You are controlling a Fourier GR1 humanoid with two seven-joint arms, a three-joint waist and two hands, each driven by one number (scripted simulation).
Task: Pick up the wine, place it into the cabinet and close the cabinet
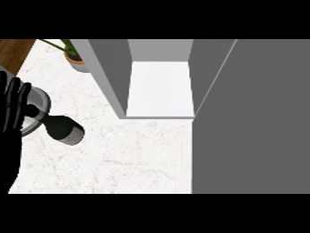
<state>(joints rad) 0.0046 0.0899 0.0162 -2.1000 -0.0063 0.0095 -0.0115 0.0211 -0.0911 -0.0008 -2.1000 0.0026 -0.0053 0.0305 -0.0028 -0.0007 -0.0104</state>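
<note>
The wine bottle [64,129] is dark, with its body on the white marble counter [117,159] and its neck pointing up-left toward my left hand. My left hand [3,111] shows at the left edge, open, fingers straight and pointing up, just left of the bottle's neck; I cannot tell whether they touch. The cabinet [158,88] stands open at the top middle, with grey side walls and a white inner floor holding nothing. Its wide grey door [264,118] fills the right side of the view. My right hand is not in view.
A grey round dish [42,101] lies partly behind my left hand and under the bottle's neck. A potted plant [73,53] stands at the back left next to the cabinet's wall. Wooden floor [6,48] shows beyond the counter's far left corner.
</note>
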